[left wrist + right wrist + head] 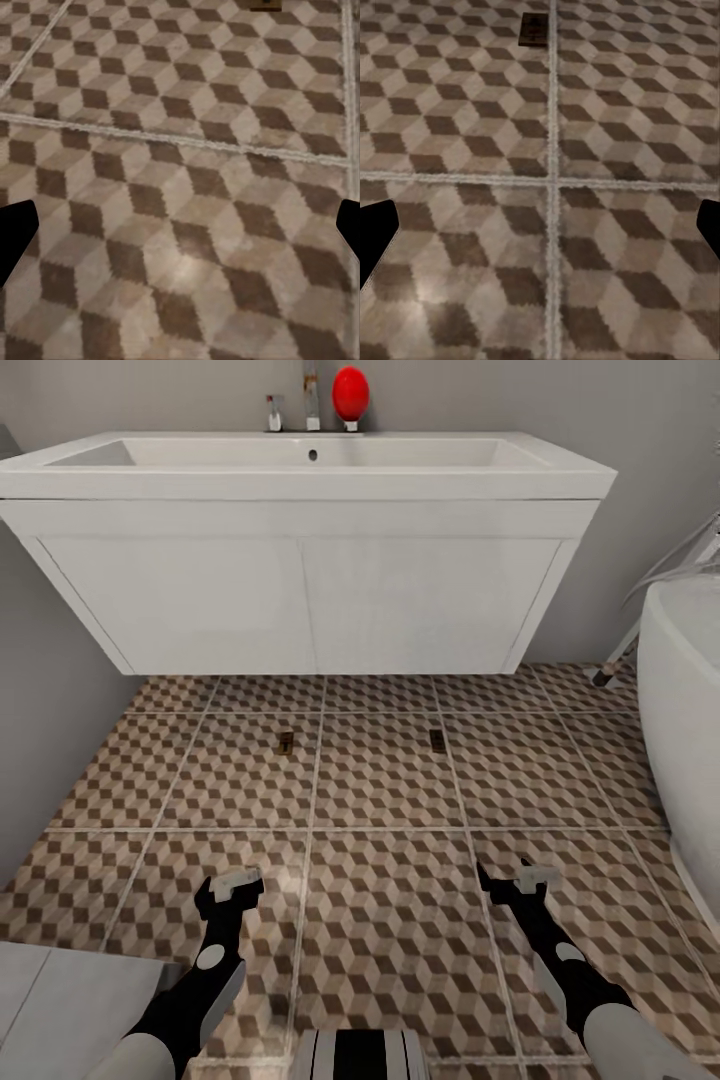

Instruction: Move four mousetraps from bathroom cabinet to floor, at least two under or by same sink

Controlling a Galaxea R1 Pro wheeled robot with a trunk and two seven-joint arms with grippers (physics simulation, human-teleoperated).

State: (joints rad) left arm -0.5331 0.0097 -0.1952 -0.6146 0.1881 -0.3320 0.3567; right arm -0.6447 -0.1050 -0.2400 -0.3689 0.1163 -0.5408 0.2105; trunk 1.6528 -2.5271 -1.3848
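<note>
Two mousetraps lie flat on the bathroom floor (pixel 380 920) in front of the sink (pixel 300 465): one (pixel 286 741) left of centre, the other (pixel 436 738) right of centre. The right wrist view shows a mousetrap (pixel 534 30) far ahead on the tiles, and the left wrist view catches the edge of one (pixel 265 4). My left gripper (pixel 228 888) and right gripper (pixel 505 882) hover low over the tiles, both open and holding nothing, well short of the traps. The cabinet is out of view.
The white vanity (pixel 300 600) hangs under the sink against the grey wall. A white bathtub (pixel 690 700) curves in at the right. A low white unit (pixel 60 1000) sits at the near left. A red knob (pixel 350 395) stands by the chrome tap (pixel 312 395).
</note>
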